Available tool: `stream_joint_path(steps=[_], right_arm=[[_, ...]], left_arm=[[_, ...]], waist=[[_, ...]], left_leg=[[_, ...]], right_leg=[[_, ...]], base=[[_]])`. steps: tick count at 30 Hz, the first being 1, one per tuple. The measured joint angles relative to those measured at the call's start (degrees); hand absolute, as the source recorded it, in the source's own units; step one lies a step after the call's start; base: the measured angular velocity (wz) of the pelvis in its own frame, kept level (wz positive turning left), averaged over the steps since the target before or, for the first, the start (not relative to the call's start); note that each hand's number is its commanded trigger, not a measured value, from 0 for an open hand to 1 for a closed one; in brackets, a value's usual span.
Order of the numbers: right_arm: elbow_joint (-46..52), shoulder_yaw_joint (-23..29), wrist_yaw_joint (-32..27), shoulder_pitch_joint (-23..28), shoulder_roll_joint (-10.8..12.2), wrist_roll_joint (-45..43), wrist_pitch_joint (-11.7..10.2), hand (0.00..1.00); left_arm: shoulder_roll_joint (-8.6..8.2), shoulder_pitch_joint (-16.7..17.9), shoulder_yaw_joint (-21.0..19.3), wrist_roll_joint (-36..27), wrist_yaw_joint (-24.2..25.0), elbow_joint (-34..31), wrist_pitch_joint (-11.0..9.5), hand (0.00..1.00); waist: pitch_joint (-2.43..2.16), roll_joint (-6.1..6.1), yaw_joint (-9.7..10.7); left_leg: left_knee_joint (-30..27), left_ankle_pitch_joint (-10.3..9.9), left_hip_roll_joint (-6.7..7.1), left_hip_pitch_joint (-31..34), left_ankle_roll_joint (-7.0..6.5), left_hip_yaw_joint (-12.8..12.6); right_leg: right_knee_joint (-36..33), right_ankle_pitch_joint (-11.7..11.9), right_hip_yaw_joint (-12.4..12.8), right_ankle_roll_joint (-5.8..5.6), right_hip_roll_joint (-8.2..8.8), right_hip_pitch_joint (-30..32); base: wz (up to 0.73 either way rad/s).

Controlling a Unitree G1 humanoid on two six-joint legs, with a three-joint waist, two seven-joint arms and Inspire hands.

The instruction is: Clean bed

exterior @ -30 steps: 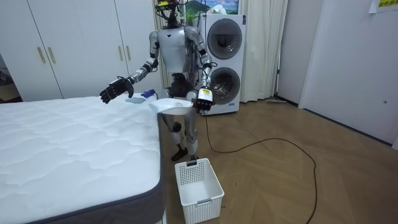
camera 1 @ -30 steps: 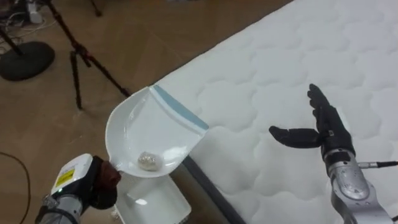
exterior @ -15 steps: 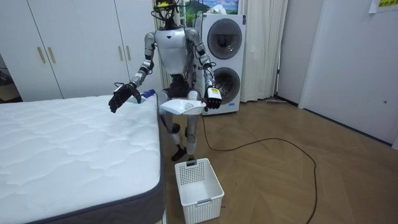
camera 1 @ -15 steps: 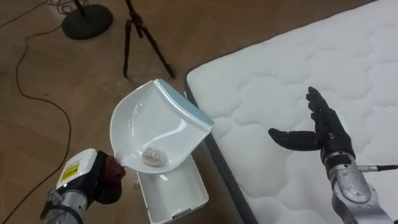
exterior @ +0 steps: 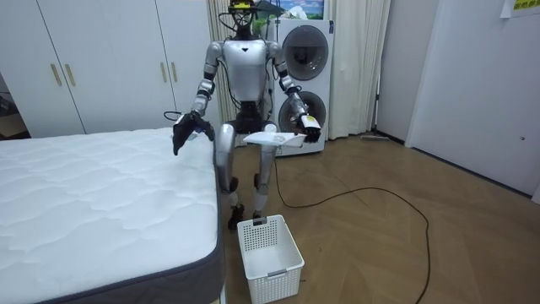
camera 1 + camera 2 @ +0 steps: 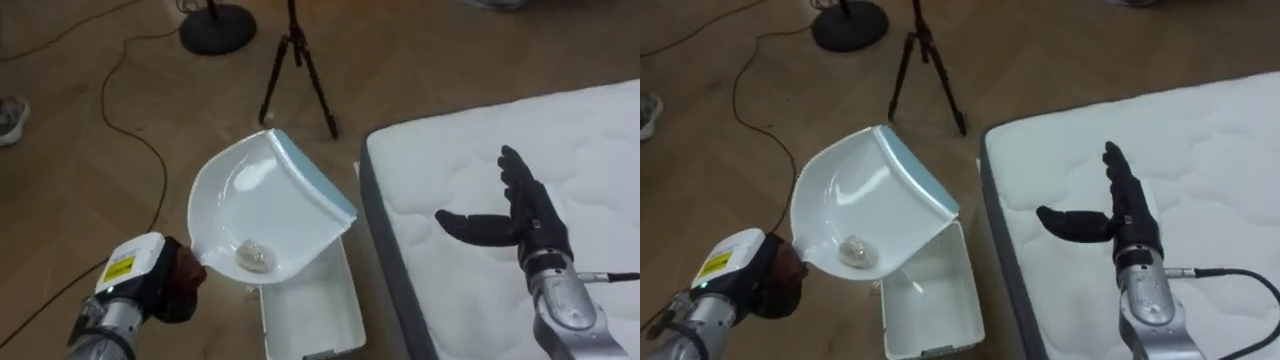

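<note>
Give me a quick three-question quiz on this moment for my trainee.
1. True or false: the right hand is open above the mattress.
2. What lies in the dustpan? A) a sock B) a crumpled wad C) nothing
3. Fill in: the left hand holds the dustpan above the white ____.

Key: 1 true; 2 B; 3 basket.

Head stereo pair is looking steeply down, close, at mattress (image 6: 590,150) and basket (image 6: 315,320); room camera is standing well off, facing the robot, sharing both.
</note>
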State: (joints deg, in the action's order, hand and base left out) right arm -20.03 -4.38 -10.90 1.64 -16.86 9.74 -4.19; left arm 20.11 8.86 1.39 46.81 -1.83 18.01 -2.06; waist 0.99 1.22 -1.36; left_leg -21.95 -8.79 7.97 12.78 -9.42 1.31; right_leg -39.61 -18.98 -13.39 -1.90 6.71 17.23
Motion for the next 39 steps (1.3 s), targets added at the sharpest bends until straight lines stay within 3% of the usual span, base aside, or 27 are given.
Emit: stream_joint_path(steps=[3, 5, 6, 7, 8, 10, 11, 12, 13, 14, 15, 16, 17, 18, 20, 24, 30, 34, 36, 39], right_arm=[[-0.7, 0.2, 0.0, -0.1, -0.2, 1.1, -1.3, 0.00], [-1.3, 0.4, 0.0, -0.1, -0.2, 1.2, -2.0, 0.00], [-1.4, 0.7, 0.2, -0.1, -0.2, 1.1, -2.1, 0.00], [-1.6, 0.8, 0.4, -0.2, -0.2, 1.1, -2.1, 0.00], [-1.9, 0.8, 1.0, -0.3, -0.3, 0.8, -2.1, 0.00], [-2.3, 0.8, 1.5, -0.3, -0.4, 0.6, -2.5, 0.00], [-2.6, 0.8, 1.5, -0.4, -0.4, 0.3, -2.6, 0.00], [-3.1, 0.8, 1.5, -0.5, -0.6, -0.2, -2.6, 0.00], [-3.4, 0.8, 1.5, -0.6, -0.6, -0.3, -2.6, 0.00], [-4.1, 0.9, 1.3, -0.7, -0.7, -0.6, -2.7, 0.00], [-4.7, 1.2, 1.0, -0.6, -0.6, -0.7, -2.8, 0.00], [-5.2, 1.3, 1.0, -0.6, -0.7, -0.5, -2.7, 0.00], [-6.1, 1.4, 1.2, -0.8, -1.0, -0.2, -2.4, 0.00], [-6.3, 1.3, 1.5, -0.8, -1.0, -0.1, -2.2, 0.00], [-6.3, 1.1, 1.8, -1.5, -1.0, -0.9, -2.2, 0.00], [-6.4, 0.4, 1.8, -1.5, -1.0, -1.6, -2.2, 0.00], [-9.0, -0.8, 1.7, -3.4, -1.4, -1.2, -2.4, 0.00], [-11.0, -2.1, 1.7, -4.3, -1.5, -1.3, -3.6, 0.00], [-13.9, -3.4, 1.5, -5.3, -1.9, -1.2, -3.8, 0.00], [-14.2, -4.3, 1.2, -5.7, -2.0, -1.6, -4.5, 0.00]], left_arm=[[1.85, -0.1, -0.1, 0.0, 0.0, 0.1, -0.4, 1.00], [3.06, -0.2, -0.1, 0.0, -0.1, 0.1, -0.5, 1.00], [3.81, -0.2, -0.1, 0.0, -0.2, 0.3, -0.4, 1.00], [4.05, -0.3, -0.1, 0.0, -0.4, 0.6, -0.4, 1.00], [4.19, -0.3, -0.3, 0.0, -0.5, 1.7, -0.2, 1.00], [4.32, -0.3, -0.6, 0.1, -0.5, 2.8, 0.6, 1.00], [4.34, -0.3, -0.6, 0.1, -0.5, 3.2, 1.3, 1.00], [4.27, -0.3, -0.6, 0.1, -0.5, 3.7, 1.8, 1.00], [4.26, -0.3, -0.6, 0.1, -0.5, 3.8, 2.0, 1.00], [4.24, -0.6, -0.5, 0.0, -0.5, 3.9, 2.1, 1.00], [5.05, -2.0, 0.0, 0.0, -0.7, 3.8, 1.6, 1.00], [5.41, -3.1, 0.5, 0.0, -1.0, 3.9, 1.5, 1.00], [5.27, -4.5, 1.6, 0.1, -1.5, 3.9, 1.8, 1.00], [4.97, -4.7, 2.3, 0.1, -1.6, 4.1, 1.7, 1.00], [5.02, -4.5, 2.7, 0.3, -1.6, 4.8, 1.1, 1.00], [5.44, -4.7, 2.7, 0.9, -2.7, 7.1, 1.2, 1.00], [6.99, -7.3, 3.3, 2.4, -2.7, 10.7, 1.0, 1.00], [9.09, -8.6, 3.9, 2.8, -2.7, 10.8, 0.3, 1.00], [10.66, -9.7, 6.2, 2.8, -2.8, 11.5, -0.3, 1.00], [10.82, -12.1, 8.5, 2.9, -3.9, 13.4, -0.5, 1.00]], waist=[[0.12, -0.08, 1.5], [0.34, 0.28, 1.6], [0.31, 0.23, 1.6], [0.35, 0.28, 1.4], [0.37, 0.34, 0.6], [0.44, 0.46, -0.6], [0.45, 0.48, -0.5], [0.51, 0.58, -0.5], [0.59, 0.70, -0.4], [0.64, 0.56, 0.4], [0.65, 1.18, 1.6], [0.63, 1.03, 1.6], [0.56, 0.80, 1.1], [0.45, 0.34, 0.7], [0.53, 0.72, -0.3], [0.55, 1.95, -0.1], [0.61, 3.94, 1.8], [0.62, 4.69, 2.9], [0.63, 5.45, 3.5], [0.79, 6.56, 4.3]], left_leg=[[-0.1, 0.2, 1.15, -0.3, 0.20, 3.2], [0.0, 0.2, 1.90, -0.3, 0.39, 5.8], [0.2, 0.1, 2.00, -0.4, 1.11, 6.6], [0.4, -0.1, 2.00, -0.5, 2.20, 6.7], [0.7, -0.5, 2.00, -0.8, 5.01, 6.7], [1.7, -0.8, 2.00, -1.7, 5.75, 6.6], [1.8, -1.3, 2.15, -1.9, 6.68, 6.5], [2.2, -1.6, 1.99, -2.2, 7.59, 5.1], [2.0, -1.7, 1.83, -1.9, 9.01, 4.0], [-0.5, -2.8, 0.88, 0.1, 10.53, 0.7], [-4.1, -4.0, -4.58, 4.1, 8.18, -1.8], [-6.0, -5.0, -6.40, 5.7, 8.05, -2.3], [-7.7, -5.5, -6.58, 6.9, 6.79, -4.5], [-7.5, -5.3, -6.02, 6.5, 6.25, -5.8], [-7.1, -4.7, -5.95, 6.4, 5.12, -7.0], [-5.5, -4.4, -5.93, 6.5, 4.65, -7.3], [-4.3, -3.5, -5.73, 8.2, 5.49, -7.3], [-3.9, -2.7, -5.27, 9.6, 5.89, -7.5], [-3.5, -2.6, -5.26, 9.7, 5.92, -8.0], [-3.3, -2.5, -5.16, 11.0, 5.72, -8.5]], right_leg=[[10.1, 3.9, 3.3, -0.29, -0.96, 0.8], [13.4, 6.6, 3.7, -0.09, -2.01, 0.7], [14.7, 8.1, 3.8, 0.25, -2.35, 0.3], [15.2, 8.6, 3.8, 0.37, -2.78, 0.1], [16.0, 9.5, 3.7, 0.76, -3.50, -0.6], [17.6, 11.3, 3.7, 1.97, -4.78, -2.0], [19.0, 14.0, 3.0, 3.07, -5.23, -3.9], [21.4, 13.4, 2.0, 3.86, -5.06, -5.7], [22.4, 13.3, 2.0, 3.89, -4.83, -6.4], [23.3, 13.2, 1.6, 3.87, -3.91, -6.9], [20.6, 11.6, 2.4, 3.68, -4.28, -5.3], [17.6, 9.8, 3.3, 3.01, -4.21, -3.7], [12.8, 7.0, 4.7, 1.81, -3.70, -1.0], [10.7, 5.9, 4.9, 1.25, -2.75, 0.6], [10.6, 5.7, 5.1, 1.55, -2.65, 1.0], [10.6, 4.7, 4.5, 3.23, -2.67, 1.1], [8.3, 3.6, 4.2, 4.76, -2.13, 4.4], [6.8, 3.2, 4.8, 5.11, -1.75, 6.9], [6.8, 3.2, 5.3, 5.17, -1.79, 7.5], [6.5, 3.2, 5.6, 5.15, -1.57, 9.2]], base=[[0.89], [0.65], [0.54], [0.24], [0.00], [-0.03], [0.06], [0.11], [0.30], [0.69], [0.82], [0.75], [0.37], [0.15], [-0.16], [-0.02], [0.04], [0.00], [-0.08], [-0.05]])
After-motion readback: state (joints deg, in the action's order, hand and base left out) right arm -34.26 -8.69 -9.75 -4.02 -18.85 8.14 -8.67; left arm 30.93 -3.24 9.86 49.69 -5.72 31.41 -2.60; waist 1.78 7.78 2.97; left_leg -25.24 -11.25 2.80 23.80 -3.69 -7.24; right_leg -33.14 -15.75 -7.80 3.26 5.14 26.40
